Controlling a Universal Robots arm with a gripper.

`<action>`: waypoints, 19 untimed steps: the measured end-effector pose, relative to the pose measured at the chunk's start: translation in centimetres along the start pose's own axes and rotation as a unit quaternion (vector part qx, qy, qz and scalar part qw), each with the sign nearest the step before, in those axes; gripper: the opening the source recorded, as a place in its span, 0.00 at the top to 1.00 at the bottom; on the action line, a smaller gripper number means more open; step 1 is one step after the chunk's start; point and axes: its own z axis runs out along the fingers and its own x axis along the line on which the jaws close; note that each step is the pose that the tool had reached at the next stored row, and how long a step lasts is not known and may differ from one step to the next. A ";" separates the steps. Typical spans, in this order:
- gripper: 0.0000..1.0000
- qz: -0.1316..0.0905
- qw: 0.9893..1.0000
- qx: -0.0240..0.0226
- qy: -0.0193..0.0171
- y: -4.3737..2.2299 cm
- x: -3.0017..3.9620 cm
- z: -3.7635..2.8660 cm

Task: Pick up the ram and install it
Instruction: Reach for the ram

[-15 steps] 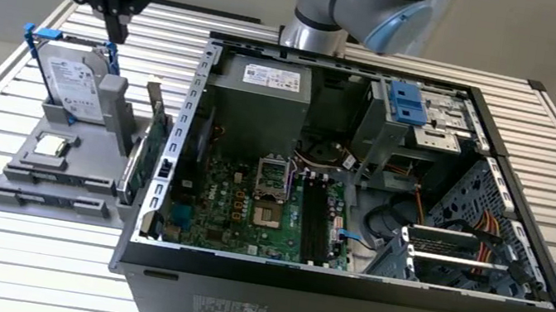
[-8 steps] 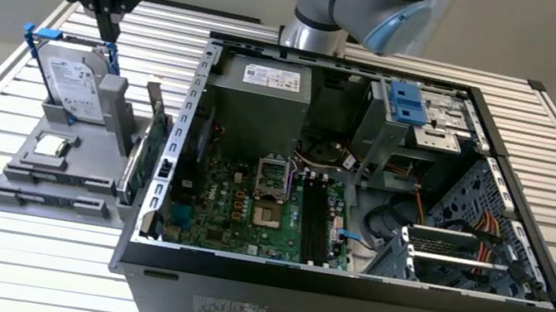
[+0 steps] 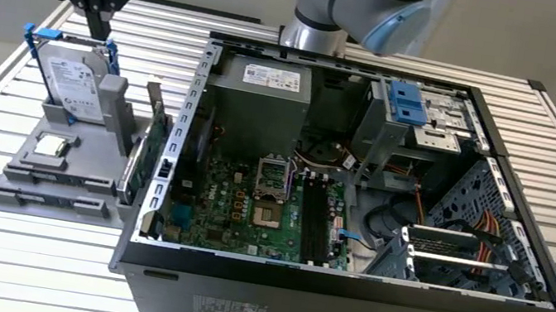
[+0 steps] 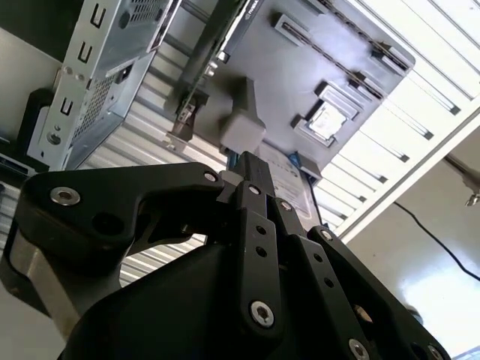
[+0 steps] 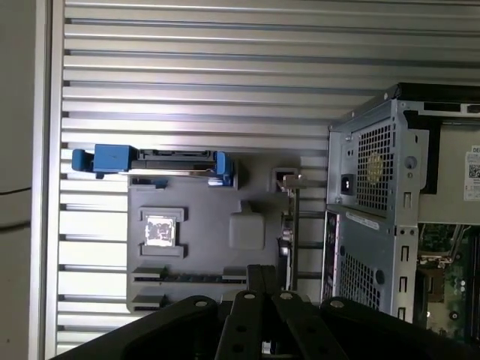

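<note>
the gripper (image 3: 100,26) is hovering just above the hard drive (image 3: 75,82) standing in the grey fixture (image 3: 51,179) beside the computer case (image 3: 345,301), its fingers (image 4: 259,225) pressing narrowly together.

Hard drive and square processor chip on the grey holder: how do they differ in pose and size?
The hard drive stands on edge in its slot; the processor chip lies flat in a recess. The hard drive is far larger than the chip and carries a blue bracket, which the chip lacks. Both are silvery and sit on the grey holder.
</note>
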 end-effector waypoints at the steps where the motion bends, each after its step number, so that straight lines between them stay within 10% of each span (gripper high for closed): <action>1: 1.00 0.000 1.000 0.000 0.000 0.00 0.15 0.00; 19: 1.00 0.000 1.000 0.000 0.000 0.05 2.97 -0.02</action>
